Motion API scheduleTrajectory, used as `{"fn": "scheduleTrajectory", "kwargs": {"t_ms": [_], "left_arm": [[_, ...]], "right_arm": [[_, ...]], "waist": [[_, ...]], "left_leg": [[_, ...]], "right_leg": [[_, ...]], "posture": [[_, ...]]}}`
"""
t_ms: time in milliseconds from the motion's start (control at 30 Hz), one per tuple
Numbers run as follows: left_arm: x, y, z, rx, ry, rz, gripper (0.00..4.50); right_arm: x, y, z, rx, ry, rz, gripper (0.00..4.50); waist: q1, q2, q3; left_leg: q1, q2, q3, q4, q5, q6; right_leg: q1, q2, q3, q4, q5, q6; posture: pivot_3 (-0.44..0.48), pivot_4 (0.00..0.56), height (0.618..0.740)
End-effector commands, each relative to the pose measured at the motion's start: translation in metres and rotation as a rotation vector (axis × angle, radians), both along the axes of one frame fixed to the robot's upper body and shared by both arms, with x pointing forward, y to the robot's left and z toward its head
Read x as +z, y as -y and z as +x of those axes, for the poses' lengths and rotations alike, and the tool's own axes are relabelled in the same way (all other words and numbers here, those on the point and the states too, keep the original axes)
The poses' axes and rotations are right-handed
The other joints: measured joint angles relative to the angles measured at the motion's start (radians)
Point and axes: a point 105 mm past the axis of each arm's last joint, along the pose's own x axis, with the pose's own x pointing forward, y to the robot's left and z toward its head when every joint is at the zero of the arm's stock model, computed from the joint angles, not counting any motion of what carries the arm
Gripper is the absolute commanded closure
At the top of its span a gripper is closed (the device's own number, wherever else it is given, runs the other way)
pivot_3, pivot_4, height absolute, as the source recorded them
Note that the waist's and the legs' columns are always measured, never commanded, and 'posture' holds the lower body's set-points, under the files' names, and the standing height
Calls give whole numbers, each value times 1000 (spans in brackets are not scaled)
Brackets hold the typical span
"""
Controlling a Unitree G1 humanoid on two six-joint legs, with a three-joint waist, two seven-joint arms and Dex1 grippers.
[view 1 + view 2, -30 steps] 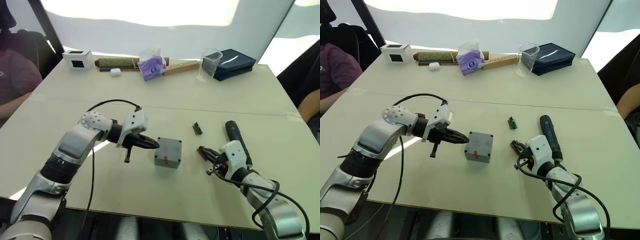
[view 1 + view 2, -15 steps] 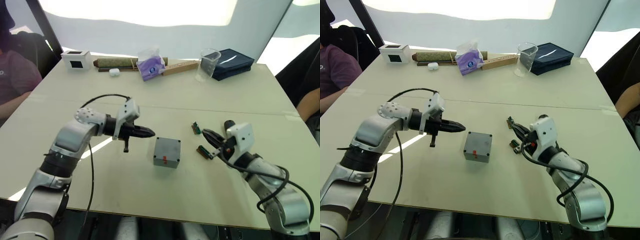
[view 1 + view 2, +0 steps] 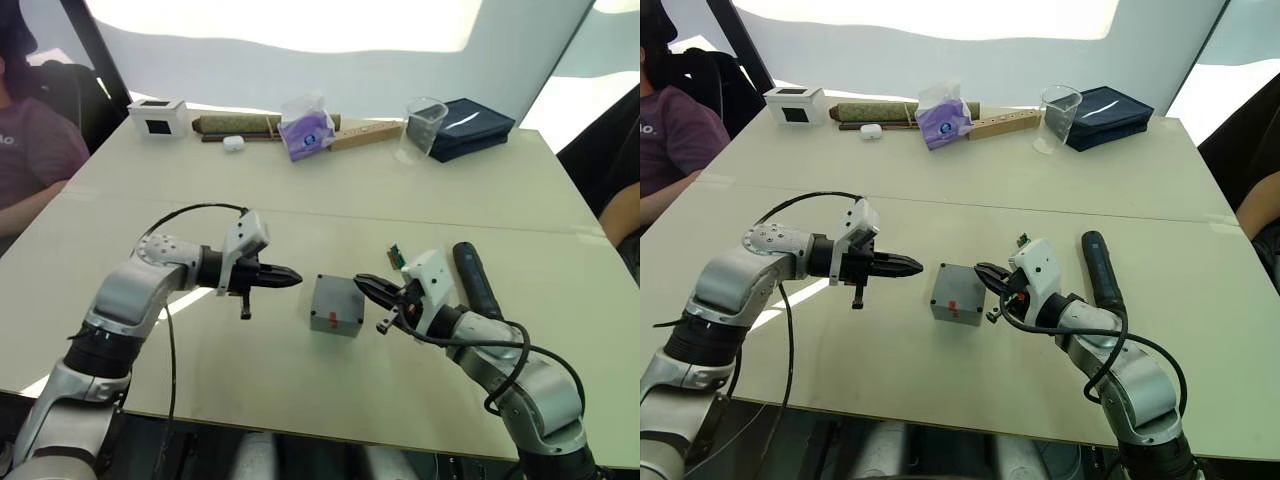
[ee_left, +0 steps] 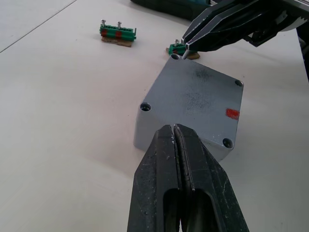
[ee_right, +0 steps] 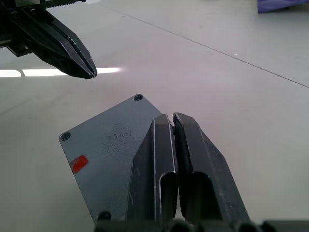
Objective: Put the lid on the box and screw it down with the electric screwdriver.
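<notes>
The grey box [image 3: 337,305] stands mid-table with the lid [image 4: 193,96] lying flat on top, a hole at each corner and a small red mark near one edge. My left gripper [image 3: 293,278] is shut, pointing at the box's left side from a short gap away, with nothing in it. From the right, my right gripper [image 3: 361,283] is shut with its tips over the box's far right corner. A tiny silvery piece [image 4: 175,56] shows at that corner. The black electric screwdriver [image 3: 472,280] lies on the table to the right of the right gripper, untouched.
Small green strips [image 4: 117,35] lie to the right of the box. Along the far edge stand a white box [image 3: 158,115], a rolled mat [image 3: 235,125], a purple tissue pack [image 3: 307,128], a clear cup [image 3: 420,128] and a dark blue case [image 3: 465,125]. A person [image 3: 30,150] sits at the left.
My right gripper has swung left from the green strip by the screwdriver to the box's right corner. The left gripper has drawn back a little to the left of the box.
</notes>
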Motion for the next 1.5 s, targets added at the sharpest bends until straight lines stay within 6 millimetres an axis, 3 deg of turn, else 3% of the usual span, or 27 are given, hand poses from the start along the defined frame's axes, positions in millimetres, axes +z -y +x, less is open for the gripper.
{"fn": "scheduleTrajectory", "kwargs": {"t_ms": [33,700,1500], "left_arm": [[11,-1,-1,6,44,-13,4500],[11,3,0,2,55,-10,4500],[4,7,-2,-1,44,-14,4500]], "right_arm": [[4,-2,1,1,29,7,4430],[-4,6,14,-55,28,-13,4430],[3,6,2,-8,7,-25,4430]], "waist": [[-2,0,0],[-3,0,0],[-3,0,0]], "left_leg": [[0,0,0,0,0,0],[0,0,0,0,0,0],[0,0,0,0,0,0]], "right_leg": [[0,0,0,0,0,0],[0,0,0,0,0,0],[0,0,0,0,0,0]], "posture": [[0,150,740],[0,150,740],[0,150,740]]}}
